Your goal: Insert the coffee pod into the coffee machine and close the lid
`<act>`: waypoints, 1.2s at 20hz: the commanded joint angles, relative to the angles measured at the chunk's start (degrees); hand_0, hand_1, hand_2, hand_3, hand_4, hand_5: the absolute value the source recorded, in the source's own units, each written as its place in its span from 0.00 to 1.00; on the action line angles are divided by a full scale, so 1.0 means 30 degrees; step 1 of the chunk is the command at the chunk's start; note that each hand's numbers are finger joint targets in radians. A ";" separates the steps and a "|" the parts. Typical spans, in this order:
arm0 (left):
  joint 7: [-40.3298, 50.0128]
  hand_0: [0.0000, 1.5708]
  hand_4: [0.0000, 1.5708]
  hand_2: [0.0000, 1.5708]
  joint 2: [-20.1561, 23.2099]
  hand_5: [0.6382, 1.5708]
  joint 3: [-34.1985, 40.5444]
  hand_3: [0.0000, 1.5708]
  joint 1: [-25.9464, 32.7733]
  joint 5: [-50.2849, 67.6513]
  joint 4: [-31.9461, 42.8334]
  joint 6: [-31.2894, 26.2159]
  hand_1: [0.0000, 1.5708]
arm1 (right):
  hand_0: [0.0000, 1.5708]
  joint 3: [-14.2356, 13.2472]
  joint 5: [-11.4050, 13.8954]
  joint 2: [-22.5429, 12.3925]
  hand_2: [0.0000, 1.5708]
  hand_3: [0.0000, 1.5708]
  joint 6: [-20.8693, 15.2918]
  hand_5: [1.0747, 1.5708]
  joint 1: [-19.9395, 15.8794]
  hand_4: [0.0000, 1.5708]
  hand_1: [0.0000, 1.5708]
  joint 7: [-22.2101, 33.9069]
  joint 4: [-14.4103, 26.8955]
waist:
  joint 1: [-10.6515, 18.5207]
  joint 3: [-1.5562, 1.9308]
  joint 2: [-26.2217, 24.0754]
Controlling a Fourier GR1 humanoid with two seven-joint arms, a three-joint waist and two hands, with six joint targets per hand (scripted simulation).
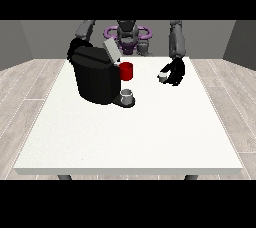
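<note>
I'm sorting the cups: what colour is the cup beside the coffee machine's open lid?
Red. The cup shows in the front view, right of the black coffee machine.

A black coffee machine (95, 78) is seen upright, its grey lid (111, 50) tilted open. A small pale coffee pod (163, 76) is held well to the machine's right, above the desk (130, 137), in curled black fingers (172, 78).

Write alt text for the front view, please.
The hand at the view's right holds a small pale coffee pod above the white table, right of a black coffee machine whose lid stands open.
</note>
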 commanded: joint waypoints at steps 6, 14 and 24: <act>-0.1126 0.91 0.36 0.93 0.0053 1.00 0.0181 0.91 -0.1606 -0.0093 0.0277 -0.1473 0.91 | 0.00 -0.0100 -0.0168 0.0525 0.00 0.00 -0.0520 1.00 -0.0254 0.28 0.00 -0.0239 0.0781 | 0.0288 -0.0066 -0.0022; -0.0449 0.82 0.35 0.87 -0.0074 1.00 -0.0176 0.85 -0.2902 -0.0054 -0.1440 -0.3915 0.82 | 0.00 0.0098 0.0223 0.0369 0.00 0.00 -0.0485 1.00 0.0447 0.28 0.00 -0.0233 0.1892 | 0.0612 -0.0065 -0.1876; 0.0954 0.79 0.36 0.84 0.1201 1.00 0.0997 0.82 -0.6335 0.0137 -0.1542 -0.5646 0.79 | 0.00 0.0143 -0.0511 0.0014 0.00 0.00 0.0510 1.00 -0.1192 0.32 0.00 0.0216 0.1153 | -0.0949 -0.0067 -0.0807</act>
